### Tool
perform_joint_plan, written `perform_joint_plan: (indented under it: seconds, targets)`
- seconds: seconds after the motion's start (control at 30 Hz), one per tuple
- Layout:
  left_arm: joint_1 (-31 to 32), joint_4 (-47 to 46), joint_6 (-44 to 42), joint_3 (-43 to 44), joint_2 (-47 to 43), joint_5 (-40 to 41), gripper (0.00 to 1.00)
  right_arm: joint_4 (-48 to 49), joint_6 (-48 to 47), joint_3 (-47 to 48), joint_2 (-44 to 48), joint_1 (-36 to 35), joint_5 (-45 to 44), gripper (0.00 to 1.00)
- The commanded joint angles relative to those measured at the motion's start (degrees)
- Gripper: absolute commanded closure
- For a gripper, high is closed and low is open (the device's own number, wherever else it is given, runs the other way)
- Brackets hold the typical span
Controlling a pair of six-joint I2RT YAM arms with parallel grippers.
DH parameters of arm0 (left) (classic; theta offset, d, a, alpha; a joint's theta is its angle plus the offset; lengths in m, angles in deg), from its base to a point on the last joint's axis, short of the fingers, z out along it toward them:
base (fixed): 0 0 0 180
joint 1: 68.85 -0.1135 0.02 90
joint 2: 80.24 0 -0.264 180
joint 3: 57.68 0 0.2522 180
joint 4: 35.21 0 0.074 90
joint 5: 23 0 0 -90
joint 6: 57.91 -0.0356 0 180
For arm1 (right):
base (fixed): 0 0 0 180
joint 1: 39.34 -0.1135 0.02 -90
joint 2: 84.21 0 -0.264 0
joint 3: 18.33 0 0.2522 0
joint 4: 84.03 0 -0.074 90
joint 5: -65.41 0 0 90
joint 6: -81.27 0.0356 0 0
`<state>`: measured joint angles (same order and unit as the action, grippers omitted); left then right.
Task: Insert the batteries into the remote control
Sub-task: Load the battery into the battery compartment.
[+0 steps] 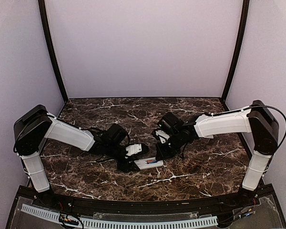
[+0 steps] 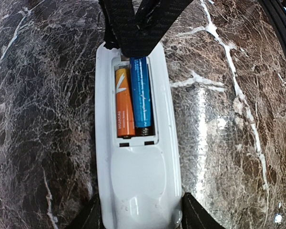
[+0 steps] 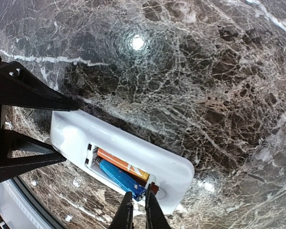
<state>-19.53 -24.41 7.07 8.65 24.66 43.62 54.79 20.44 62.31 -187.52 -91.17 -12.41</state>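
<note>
The white remote control (image 2: 138,186) lies back-up on the dark marble table, its battery bay open. The orange battery (image 2: 124,102) and the blue battery (image 2: 142,93) lie side by side in the bay. My left gripper (image 2: 140,218) is shut on the remote's near end, one finger on each long side. My right gripper (image 3: 139,212) is shut, with only a thin gap, and its tips rest on the blue battery's (image 3: 120,177) end at the bay's far end. In the top view the remote (image 1: 148,163) sits at table centre between both grippers.
The dark marble table (image 1: 205,162) is walled by pale panels at the back and sides. A white perforated strip (image 1: 133,222) runs along the near edge below the arm bases.
</note>
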Motion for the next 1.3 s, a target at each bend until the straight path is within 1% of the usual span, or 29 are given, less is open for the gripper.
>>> perform_joint_plan:
  seconds: [0.0,0.4,0.67,0.77,0.87,1.03,1.17,1.27]
  targets:
    - [0.38,2.61,0.49,0.55,1.60,-0.63,0.49,-0.43,-0.21,0.81,-1.50,-0.37,0.29,0.91]
    - [0.42,2.61,0.49,0.60,1.66,-0.62,0.50,0.92,-0.34,0.55,-3.00,-0.53,1.75,0.99]
    - [0.42,2.61,0.49,0.76,1.78,-0.64,0.51,2.68,0.24,0.45,-5.14,-1.37,3.02,1.00]
    - [0.35,2.61,0.49,0.77,1.79,-0.64,0.51,2.04,0.74,0.99,-6.02,-1.80,1.47,1.00]
    - [0.42,2.62,0.49,0.73,1.80,-0.64,0.51,-1.65,0.89,2.33,-6.99,-2.40,-3.19,0.94]
    - [0.37,2.63,0.42,0.77,1.74,-0.66,0.51,-5.98,1.36,3.65,-5.72,-2.64,-8.54,0.89]
    - [0.36,2.61,0.41,0.82,1.80,-0.71,0.51,-6.32,0.51,4.29,-3.36,-2.66,-9.46,0.87]
    - [0.37,2.61,0.39,0.86,1.86,-0.70,0.51,-6.36,-0.87,5.86,-2.30,-2.64,-7.18,0.85]
